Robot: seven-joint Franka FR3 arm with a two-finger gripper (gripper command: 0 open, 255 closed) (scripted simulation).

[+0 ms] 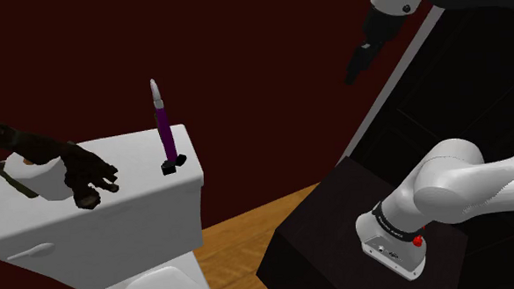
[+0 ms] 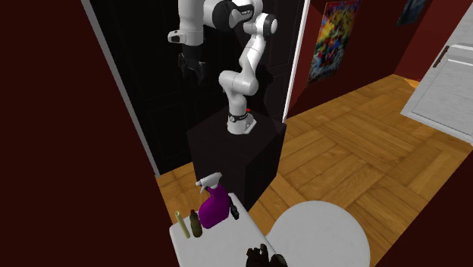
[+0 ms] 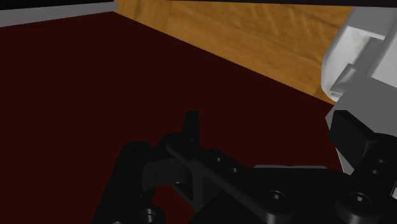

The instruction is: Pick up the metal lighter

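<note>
gripper [image 1: 358,67]: hanging up high next to the dark panelled wall [image 2: 151,76] behind the stand [image 1: 320,225], well apart from the toilet. It's spread, not pressed together.
lighter [image 1: 171,167]: pretty sure it's the small black bit that's sitting on top of the white toilet tank [image 1: 132,151], just beside the foot of the purple spray bottle [image 1: 164,125], at the end nearest the stand.
other tank stuff: a black hand-looking thing [image 1: 87,176] is resting near the front edge, and an olive stick [image 1: 10,180] is lying further along.
wrist view: looking at a dark red wall [image 3: 95,76] and a strip of wood floor [image 3: 242,32].
</note>
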